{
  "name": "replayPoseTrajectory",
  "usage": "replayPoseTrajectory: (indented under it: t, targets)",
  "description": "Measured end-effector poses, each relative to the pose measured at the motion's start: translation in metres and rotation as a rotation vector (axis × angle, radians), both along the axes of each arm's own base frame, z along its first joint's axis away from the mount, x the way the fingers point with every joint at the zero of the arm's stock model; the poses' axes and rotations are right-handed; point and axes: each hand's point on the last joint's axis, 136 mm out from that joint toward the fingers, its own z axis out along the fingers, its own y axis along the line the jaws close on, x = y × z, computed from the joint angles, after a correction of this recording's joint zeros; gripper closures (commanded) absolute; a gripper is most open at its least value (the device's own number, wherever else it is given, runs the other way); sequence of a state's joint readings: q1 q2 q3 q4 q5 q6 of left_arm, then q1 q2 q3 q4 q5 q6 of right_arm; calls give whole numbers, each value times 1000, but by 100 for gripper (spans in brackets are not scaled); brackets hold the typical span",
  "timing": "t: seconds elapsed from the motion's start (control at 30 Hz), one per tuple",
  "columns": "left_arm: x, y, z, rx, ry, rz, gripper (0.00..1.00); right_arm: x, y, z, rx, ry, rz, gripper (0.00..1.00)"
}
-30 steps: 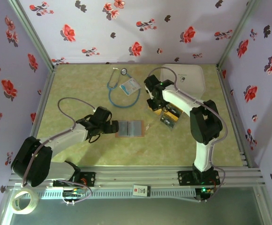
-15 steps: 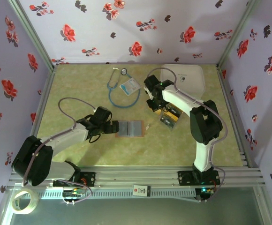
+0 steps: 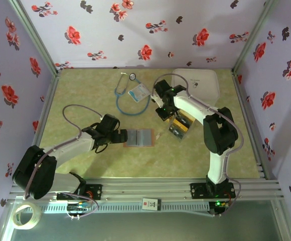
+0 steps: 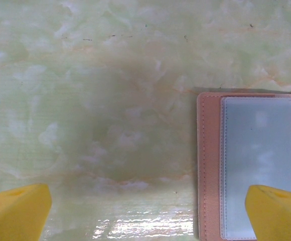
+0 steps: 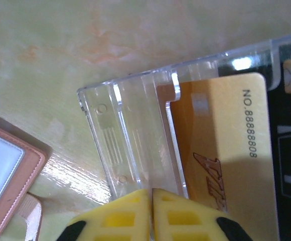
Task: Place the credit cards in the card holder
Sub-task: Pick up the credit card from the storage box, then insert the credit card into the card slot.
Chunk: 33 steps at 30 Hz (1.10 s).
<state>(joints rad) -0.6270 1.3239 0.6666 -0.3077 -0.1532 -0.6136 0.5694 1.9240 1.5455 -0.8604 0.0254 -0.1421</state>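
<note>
Some of the credit cards are gold-yellow and others are black. On the top one a printed number and dark slanted letters can be read. They lie in a clear plastic tray, on the table right of centre, between the card holder and the base side of the right arm.

The card holder lies open and flat near the middle of the table. It is tan-brown with stitched edges, and inside it has a greyish clear pocket.

The right gripper is over the left part of the clear tray. Its two yellow fingers are pressed together with no gap. If they pinch the tray wall I cannot tell.

The left gripper is at the left edge of the card holder. Its jaws are wide apart. One yellow fingertip is over the clear pocket and the other is over the bare table.

Farther away lie a blue stethoscope and a light-blue and white badge card just beside it. A large white case lies in the far right corner. A roll of tape lies at the near left, outside the table.
</note>
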Motion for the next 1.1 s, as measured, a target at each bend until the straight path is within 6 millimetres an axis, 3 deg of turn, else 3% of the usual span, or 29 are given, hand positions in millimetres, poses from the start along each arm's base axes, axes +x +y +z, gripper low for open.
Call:
replayPoseTrajectory:
  t: [0.37, 0.57, 0.73, 0.83, 1.1]
  targets:
    - [0, 0, 0, 2, 1, -4, 0, 0, 5, 21, 17, -5, 45, 100]
    - [0, 0, 0, 10, -3, -18, 0, -10, 14, 55, 87, -51, 39, 100]
    - [4, -3, 5, 13, -16, -36, 0, -27, 28, 81, 290, -80, -50, 100]
    - [6, -4, 7, 20, -23, -52, 0, -42, 38, 76, 453, -54, -140, 100]
    - [5, -9, 4, 62, -18, -102, 0, -92, 78, 13, 698, 112, -337, 100]
